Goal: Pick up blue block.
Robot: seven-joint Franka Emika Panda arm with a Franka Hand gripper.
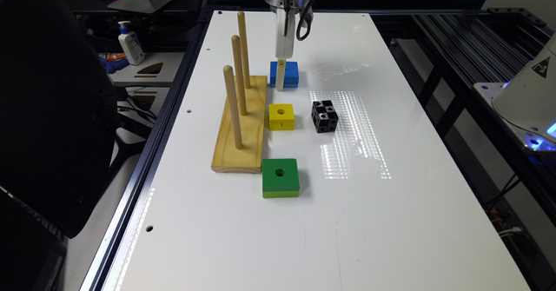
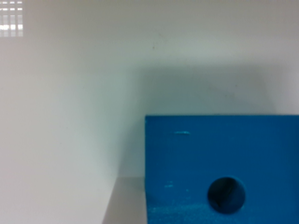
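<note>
Near the far end of the white tabletop (image 1: pixel 391 221), the blue block (image 1: pixel 284 73) lies flat just beside the end of the wooden peg board (image 1: pixel 243 126), with the yellow block (image 1: pixel 281 116) and green block (image 1: pixel 280 177) nearer in a row. Straight down over it hangs the tool (image 1: pixel 281 76), its tip at the block's front face, seemingly lined up for a grasp. Whether it is released or clenched cannot be told. Only the wrist view reveals the blue block's (image 2: pixel 219 168) centre hole; the exterior view alone gives the neighbours.
</note>
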